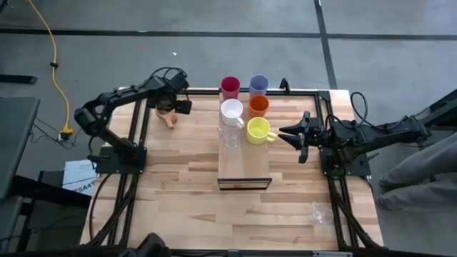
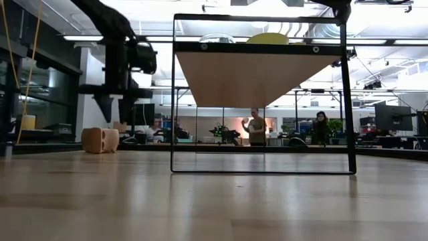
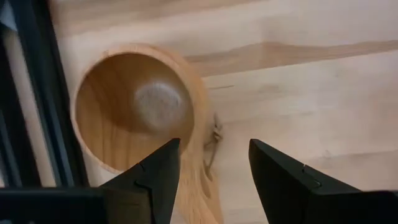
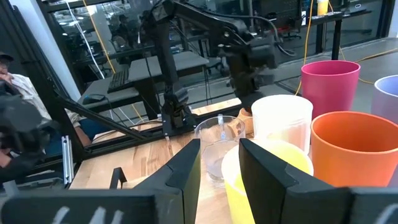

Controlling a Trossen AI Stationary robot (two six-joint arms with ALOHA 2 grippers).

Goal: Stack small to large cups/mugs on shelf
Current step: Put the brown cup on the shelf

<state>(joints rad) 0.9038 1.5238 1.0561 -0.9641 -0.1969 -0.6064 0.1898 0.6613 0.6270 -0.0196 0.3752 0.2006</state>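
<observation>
Now you have the wooden handled cup standing upright at the counter's far left edge, your left pincer released above its handle, right pincer parted beside the yellow mug.

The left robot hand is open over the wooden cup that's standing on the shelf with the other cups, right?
Not quite. The left gripper is open over the wooden cup, but that cup stands on the table, apart from the shelf. The high view shows it.

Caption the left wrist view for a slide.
Open left claw poised over the wooden cup's handle on the tabletop.
</observation>
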